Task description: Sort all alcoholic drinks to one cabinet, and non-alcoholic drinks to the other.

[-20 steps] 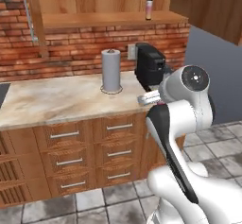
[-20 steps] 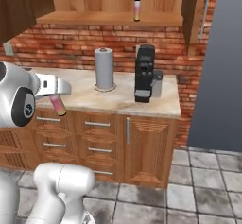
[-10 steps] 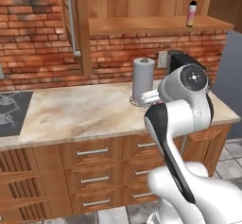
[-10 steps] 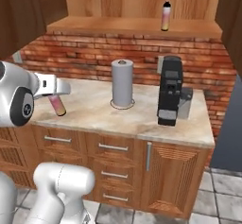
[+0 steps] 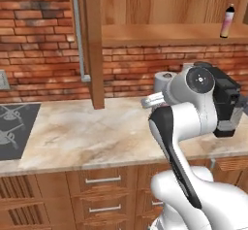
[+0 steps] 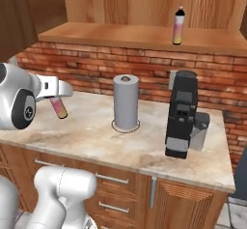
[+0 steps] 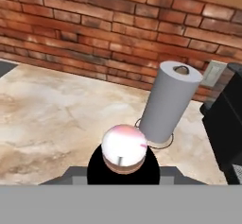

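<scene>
Pink bottle point(image 6: 60, 108) clamped in our gripper point(image 6: 57, 99), we next lift it beside its twin point(image 6: 178, 26) on the wide cabinet point(image 6: 144, 35) shelf.

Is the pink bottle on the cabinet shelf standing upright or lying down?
Upright. The pink bottle stands on the shelf floor, black cap on top.

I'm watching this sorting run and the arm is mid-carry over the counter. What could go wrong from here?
The gripper holds a pink bottle tilted, so it might slip as the arm swings. The paper towel roll and the black coffee machine stand below the shelf, so a low path could clip them. Another pink bottle already stands on that shelf; setting this one too close could topple it.
</scene>
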Robot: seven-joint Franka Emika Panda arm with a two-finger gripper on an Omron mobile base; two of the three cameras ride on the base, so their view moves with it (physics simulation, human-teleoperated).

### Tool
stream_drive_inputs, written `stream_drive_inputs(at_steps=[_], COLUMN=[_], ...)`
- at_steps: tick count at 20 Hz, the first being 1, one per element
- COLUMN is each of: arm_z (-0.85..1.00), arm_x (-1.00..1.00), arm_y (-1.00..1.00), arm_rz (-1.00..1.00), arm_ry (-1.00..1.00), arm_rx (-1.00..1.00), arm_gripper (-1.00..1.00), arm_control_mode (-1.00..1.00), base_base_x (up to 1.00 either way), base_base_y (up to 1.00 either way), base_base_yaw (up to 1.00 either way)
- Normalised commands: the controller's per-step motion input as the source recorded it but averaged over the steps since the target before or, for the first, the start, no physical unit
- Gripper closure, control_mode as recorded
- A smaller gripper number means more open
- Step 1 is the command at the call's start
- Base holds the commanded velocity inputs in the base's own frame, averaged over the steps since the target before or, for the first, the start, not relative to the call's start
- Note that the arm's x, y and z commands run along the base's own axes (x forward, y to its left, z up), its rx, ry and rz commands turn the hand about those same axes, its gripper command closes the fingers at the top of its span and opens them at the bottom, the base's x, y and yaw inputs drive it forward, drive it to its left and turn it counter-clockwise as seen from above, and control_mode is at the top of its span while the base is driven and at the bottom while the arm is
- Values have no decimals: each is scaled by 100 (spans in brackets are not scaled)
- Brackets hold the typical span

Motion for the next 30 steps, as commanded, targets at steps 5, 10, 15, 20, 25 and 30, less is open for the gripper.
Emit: stream_drive_inputs(at_steps=[5,10,15,20,25,30], arm_z=[0,0,0,0,0,0], arm_x=[0,0,0,0,0,0], arm_y=[0,0,0,0,0,0], arm_rz=[0,0,0,0,0,0], arm_ry=[0,0,0,0,0,0], arm_rx=[0,0,0,0,0,7], arm_gripper=[100,100,100,100,100,100], arm_control_mode=[100,100,100,100,100,-100], base_base_x=[46,23,31,36,30,5], base_base_y=[-19,-6,-4,-9,-5,-1], base_base_yaw=[6,0,0,0,0,0])
